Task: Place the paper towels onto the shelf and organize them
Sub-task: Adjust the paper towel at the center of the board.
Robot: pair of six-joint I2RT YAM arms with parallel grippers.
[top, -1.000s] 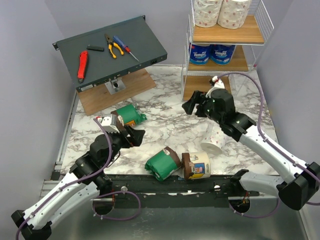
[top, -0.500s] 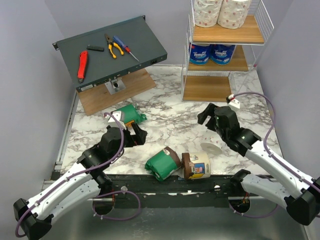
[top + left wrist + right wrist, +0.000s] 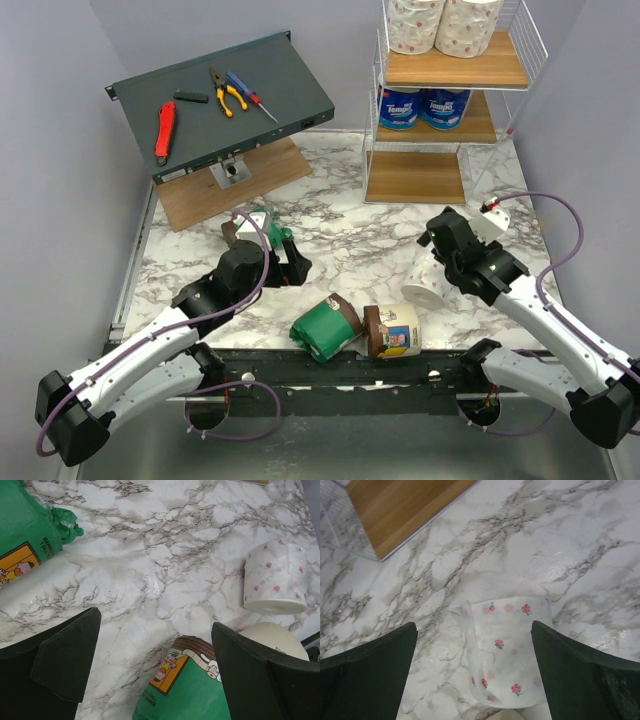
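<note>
Right wrist: right end effector (image 3: 472, 630) gapes above speckled roll (image 3: 507, 650).

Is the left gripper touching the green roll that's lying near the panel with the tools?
Apart. The left wrist view shows a strip of bare table between the open left gripper and that green roll, which lies off to one side.

Four rolls (image 3: 416, 22) on shelf (image 3: 415, 177), four loose.
</note>
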